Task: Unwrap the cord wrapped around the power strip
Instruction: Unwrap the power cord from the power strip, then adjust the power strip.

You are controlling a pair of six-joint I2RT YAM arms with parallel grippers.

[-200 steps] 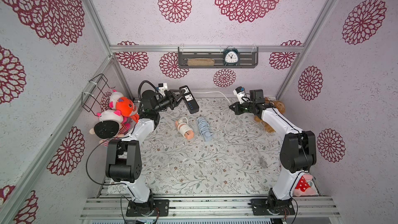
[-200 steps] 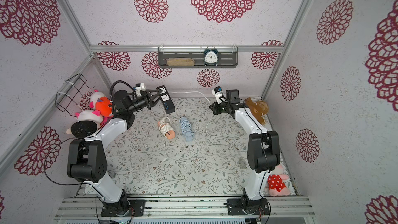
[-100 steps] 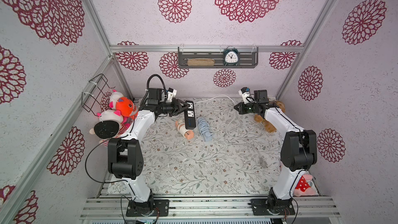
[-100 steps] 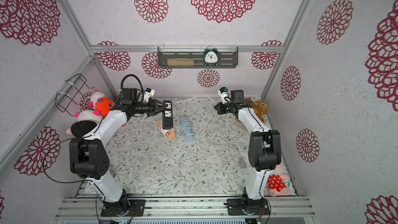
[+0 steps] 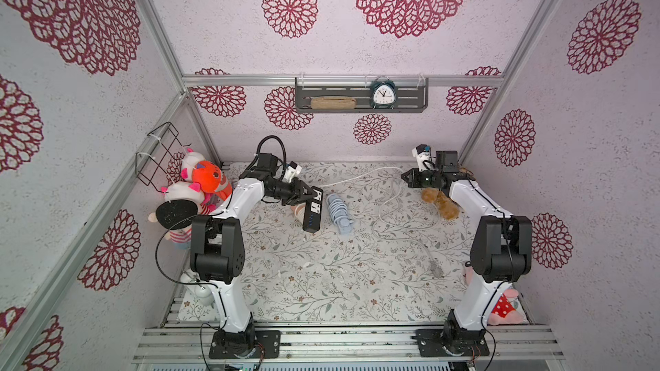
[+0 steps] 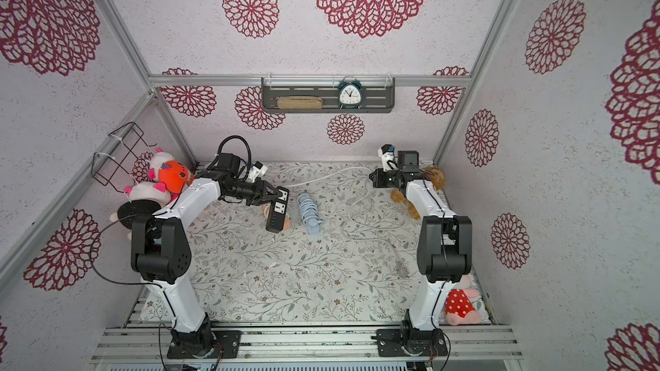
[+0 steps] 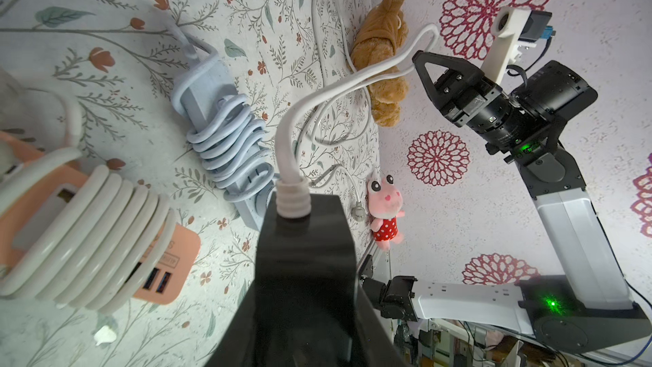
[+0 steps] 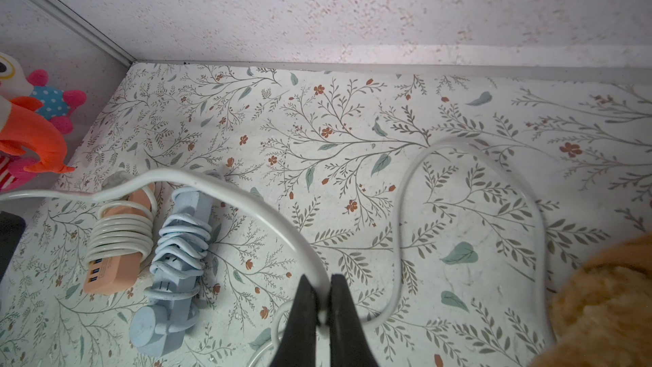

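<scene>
My left gripper [image 5: 304,195] is shut on one end of the black power strip [image 5: 313,210], which hangs tilted just above the table in both top views [image 6: 278,213]. The strip [image 7: 303,259] fills the lower middle of the left wrist view and hides the jaws. Its white cord [image 5: 360,174] leaves the strip unwrapped and runs through the air to my right gripper [image 5: 405,177], which is shut on it near the back right. The fingers [image 8: 307,312] pinch the cord [image 8: 247,199]. Beyond them the cord [image 6: 357,208] lies in loose loops on the table, ending at its plug [image 5: 435,270].
A blue strip [image 5: 339,213] wound in its own cord lies beside the black one, with an orange strip [image 8: 116,241] wound in white cord next to it. A brown teddy [image 5: 441,202] lies under my right arm. Plush toys [image 5: 200,183] crowd the left wall.
My left arm has swung the black strip down and forward from near the back wall. My right gripper has drawn the cord to the right, so it now spans between the grippers.
</scene>
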